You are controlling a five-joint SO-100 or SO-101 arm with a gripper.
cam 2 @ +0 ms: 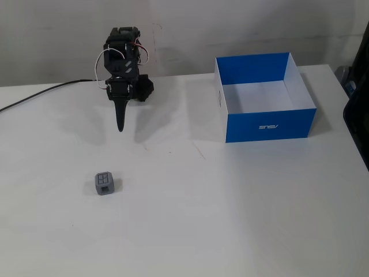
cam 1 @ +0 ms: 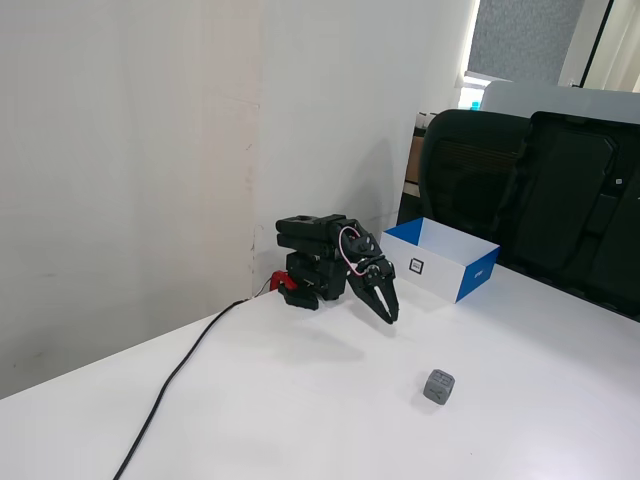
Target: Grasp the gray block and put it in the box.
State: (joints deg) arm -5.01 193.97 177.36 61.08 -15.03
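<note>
The gray block sits alone on the white desk, well apart from the blue box standing at the right in that fixed view. My end effector hangs above the desk, clenched and empty, beyond the block.

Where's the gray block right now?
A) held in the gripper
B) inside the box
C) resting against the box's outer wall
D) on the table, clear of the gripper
D: the block sits alone on the white table, apart from the gripper that hangs nearer the arm's base, and well away from the box, whose white inside is empty.
</note>
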